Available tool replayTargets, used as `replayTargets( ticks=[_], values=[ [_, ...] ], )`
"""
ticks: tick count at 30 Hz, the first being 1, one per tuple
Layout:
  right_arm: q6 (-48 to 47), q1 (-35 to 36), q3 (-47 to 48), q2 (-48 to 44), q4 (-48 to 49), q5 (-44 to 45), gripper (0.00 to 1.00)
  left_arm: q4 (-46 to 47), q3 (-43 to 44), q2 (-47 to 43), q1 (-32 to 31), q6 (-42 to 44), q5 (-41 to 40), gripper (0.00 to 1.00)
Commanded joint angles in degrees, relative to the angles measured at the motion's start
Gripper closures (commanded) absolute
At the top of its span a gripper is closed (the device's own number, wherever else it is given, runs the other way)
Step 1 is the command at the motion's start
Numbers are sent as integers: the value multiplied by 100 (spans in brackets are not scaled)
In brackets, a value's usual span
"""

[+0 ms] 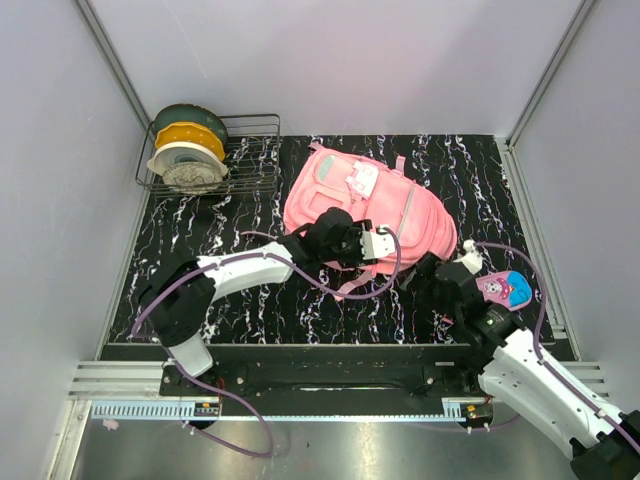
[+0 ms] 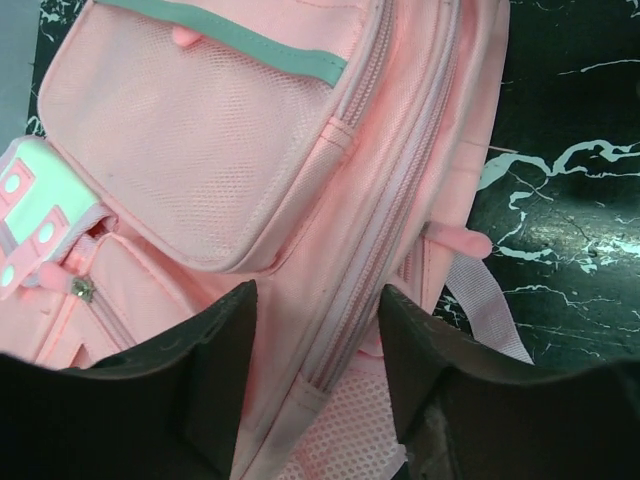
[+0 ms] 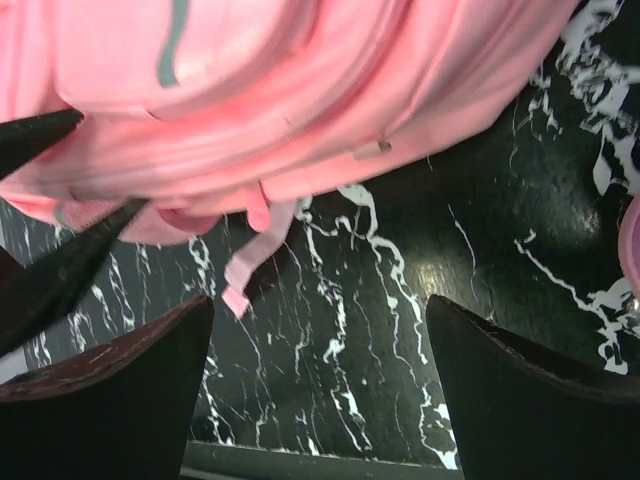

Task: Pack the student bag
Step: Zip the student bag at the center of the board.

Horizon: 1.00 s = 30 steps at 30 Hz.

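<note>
The student bag is a large pink backpack lying flat at the middle of the black marbled table. My left gripper hovers over the bag's near side. In the left wrist view the gripper is open, its jaws set on either side of a zipper seam on the bag above a mesh side pocket. My right gripper is open and empty just off the bag's near right edge. In the right wrist view it is over bare table, with the bag and a loose pink strap ahead.
A small pink-purple cartoon pencil case lies on the table right of my right gripper. A wire rack with plates and bowls stands at the back left. Grey walls enclose the table on three sides.
</note>
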Motion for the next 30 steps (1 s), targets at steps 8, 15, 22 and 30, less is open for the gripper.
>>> replayTargets(
  ticks=[8, 15, 22, 30],
  values=[
    [112, -5, -335, 578, 1205, -810, 7, 374, -14, 24, -20, -127, -88, 25],
    [85, -14, -361, 808, 1496, -784, 7, 497, 99, 216, 7, -143, -333, 44],
    [-55, -14, -405, 1141, 1830, -819, 12, -39, 610, 455, 15, -556, -202, 100],
    [-573, -14, -98, 1836, 2357, -476, 29, -197, 531, 24, 15, -891, 106, 100]
  ],
)
